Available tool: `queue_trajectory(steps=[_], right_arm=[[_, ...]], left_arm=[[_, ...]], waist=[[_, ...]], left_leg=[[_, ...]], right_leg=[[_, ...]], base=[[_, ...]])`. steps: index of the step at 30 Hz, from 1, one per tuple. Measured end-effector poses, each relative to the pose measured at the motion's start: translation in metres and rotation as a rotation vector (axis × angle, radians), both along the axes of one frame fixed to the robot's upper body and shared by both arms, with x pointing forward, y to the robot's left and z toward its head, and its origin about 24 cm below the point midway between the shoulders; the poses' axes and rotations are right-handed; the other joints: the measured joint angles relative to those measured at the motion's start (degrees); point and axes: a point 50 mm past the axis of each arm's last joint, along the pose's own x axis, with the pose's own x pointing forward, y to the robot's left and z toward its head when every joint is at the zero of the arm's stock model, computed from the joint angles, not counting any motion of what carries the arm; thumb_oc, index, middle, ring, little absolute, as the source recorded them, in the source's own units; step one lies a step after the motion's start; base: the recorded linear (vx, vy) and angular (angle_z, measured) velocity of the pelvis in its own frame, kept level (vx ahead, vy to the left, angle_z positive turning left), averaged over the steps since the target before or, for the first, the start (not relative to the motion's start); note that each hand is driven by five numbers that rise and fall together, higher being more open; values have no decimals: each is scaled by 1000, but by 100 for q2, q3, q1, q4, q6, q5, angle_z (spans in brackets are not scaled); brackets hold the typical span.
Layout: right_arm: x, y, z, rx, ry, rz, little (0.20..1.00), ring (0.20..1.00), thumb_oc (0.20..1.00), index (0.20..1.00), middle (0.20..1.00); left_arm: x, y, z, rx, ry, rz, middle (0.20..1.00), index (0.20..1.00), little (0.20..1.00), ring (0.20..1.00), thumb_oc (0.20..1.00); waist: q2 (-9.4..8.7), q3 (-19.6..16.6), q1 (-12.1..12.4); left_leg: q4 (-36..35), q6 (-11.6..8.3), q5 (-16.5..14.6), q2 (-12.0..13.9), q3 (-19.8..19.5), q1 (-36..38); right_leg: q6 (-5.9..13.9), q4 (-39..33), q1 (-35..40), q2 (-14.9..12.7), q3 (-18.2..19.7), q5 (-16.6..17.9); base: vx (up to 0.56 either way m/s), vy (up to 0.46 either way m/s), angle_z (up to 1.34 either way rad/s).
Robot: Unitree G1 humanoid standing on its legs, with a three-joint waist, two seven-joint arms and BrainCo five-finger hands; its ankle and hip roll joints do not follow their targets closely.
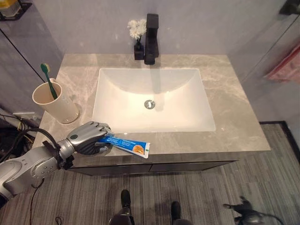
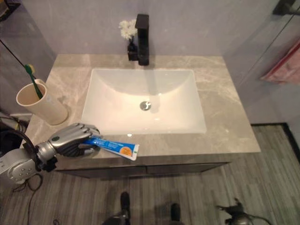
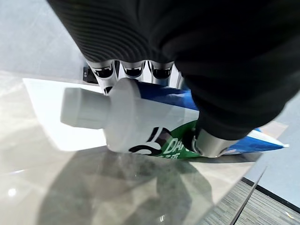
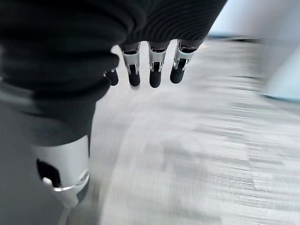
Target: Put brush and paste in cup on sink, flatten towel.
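The left hand (image 1: 88, 137) clasped a glossy blue toothpaste tube (image 1: 127, 145) on the veined marble counter (image 1: 225, 89) near the smooth beige cup (image 1: 55, 101), while the right hand (image 4: 145, 65) moved quickly, fingers open.

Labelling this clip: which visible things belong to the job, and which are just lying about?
Job:
toothpaste tube, clasped by left hand
cream cup
green toothbrush, in the cup
sink

Lying about:
black faucet
white flowers
pink cloth

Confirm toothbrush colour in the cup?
Green toothbrush, standing in the beige cup; left eye view shows it best.
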Motion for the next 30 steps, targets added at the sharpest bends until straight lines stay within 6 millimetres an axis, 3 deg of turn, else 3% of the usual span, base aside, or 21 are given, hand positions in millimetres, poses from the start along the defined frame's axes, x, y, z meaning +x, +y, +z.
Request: queue_trajectory(steps=[3,5,8,9,10,11,12,14,16,18,19,20,22,24,25,27,30], right_arm=[[-24,-42,27,-87,-89,-266,1000,1000,1000,1000,1000],[-17,-67,52,-172,-203,-354,1000,1000,1000,1000,1000],[30,-88,107,-348,-496,-254,1000,1000,1000,1000,1000],[60,-86,144,-436,-659,-165,1000,1000,1000,1000,1000],[88,-70,185,-505,-847,-31,1000,1000,1000,1000,1000],[104,-57,208,-544,-953,69,1000,1000,1000,1000,1000],[122,-27,250,-619,-1128,224,1000,1000,1000,1000,1000],[138,5,281,-702,-1253,429,1000,1000,1000,1000,1000],[156,20,289,-698,-1262,534,1000,1000,1000,1000,1000],[170,35,289,-638,-1283,610,1000,1000,1000,1000,1000],[190,60,288,-500,-1342,675,1000,1000,1000,1000,1000],[198,74,287,-450,-1333,767,1000,1000,1000,1000,1000],[220,134,281,-22,-1405,975,1000,1000,1000,1000,1000],[225,190,278,267,-1393,1213,1000,1000,1000,1000,1000],[226,213,280,374,-1422,1253,1000,1000,1000,1000,1000],[230,250,292,502,-1488,1318,1000,1000,1000,1000,1000],[235,274,312,560,-1584,1332,1000,1000,1000,1000,1000]], left_arm=[[2,-1,1,-8,-50,7,200,200,200,200,200],[9,-4,11,-58,-160,27,200,200,200,200,200],[19,-5,46,-149,-444,51,200,200,200,200,200],[23,-6,64,-212,-582,67,200,200,200,200,200],[23,-4,76,-268,-688,93,200,200,200,200,200],[25,-4,83,-304,-742,102,200,200,200,200,200],[27,-9,101,-356,-869,103,200,200,200,200,200],[25,-14,123,-427,-1005,73,200,200,200,200,200],[22,-21,141,-462,-1094,41,200,200,200,200,200],[21,-23,146,-475,-1124,28,200,200,200,200,200],[24,-25,148,-499,-1134,35,200,200,200,200,200],[26,-29,149,-505,-1134,25,200,200,200,200,200],[29,-37,150,-522,-1120,-2,200,200,200,200,200],[30,-48,149,-518,-1097,-54,200,200,200,200,200],[30,-50,148,-516,-1092,-62,200,200,200,200,200],[30,-52,146,-516,-1079,-71,200,200,200,200,200],[31,-51,145,-525,-1072,-64,200,200,200,200,200]], waist=[[-6,-50,-56],[0,-149,-176],[53,-348,-374],[123,-448,-522],[230,-484,-640],[279,-532,-704],[337,-576,-728],[350,-692,-753],[284,-739,-749],[247,-781,-709],[226,-800,-716],[222,-802,-704],[219,-801,-594],[224,-781,-418],[228,-779,-314],[254,-758,-141],[238,-745,135]], left_leg=[[0,-8,-22,13,7,119],[-1,-4,-26,15,22,185],[-26,36,-56,64,163,274],[-26,37,-57,73,175,299],[-26,37,-57,73,201,343],[-24,20,-52,86,239,375],[-28,14,-90,116,321,468],[-26,4,-88,179,336,489],[-25,2,-86,250,339,529],[-19,-8,-81,280,366,537],[-13,-8,-81,296,436,564],[-23,-16,-78,297,470,568],[-8,-18,-48,298,496,607],[-19,-35,-72,298,474,639],[-23,-33,-72,299,476,646],[-1,-34,-72,287,430,633],[-1,-27,-85,266,395,636]], right_leg=[[-8,0,102,4,8,-8],[-6,-5,139,-3,21,-12],[-7,-47,133,7,182,-13],[-8,-3,147,13,195,-13],[-8,-4,190,21,220,-13],[-38,-1,199,33,255,7],[-25,-47,221,60,337,-16],[-91,-2,248,135,350,8],[-136,-2,284,195,365,0],[-156,-1,257,224,398,10],[-168,-2,241,246,471,26],[-166,-5,207,250,510,38],[-161,-2,244,249,528,71],[-157,-7,302,234,499,55],[-156,-10,306,214,502,54],[-161,-6,327,226,462,50],[-155,-5,355,196,431,24]], base=[[36,-33,-2],[9,-16,-6],[8,-27,-23],[30,-26,-14],[16,-33,-12],[13,-35,-25],[-19,-36,-23],[-7,-29,-15],[-37,-19,-7],[-23,-13,-12],[2,-12,-21],[-17,-30,-19],[-27,-25,-9],[2,-9,2],[1,-11,5],[9,-12,9],[20,-1,10]])
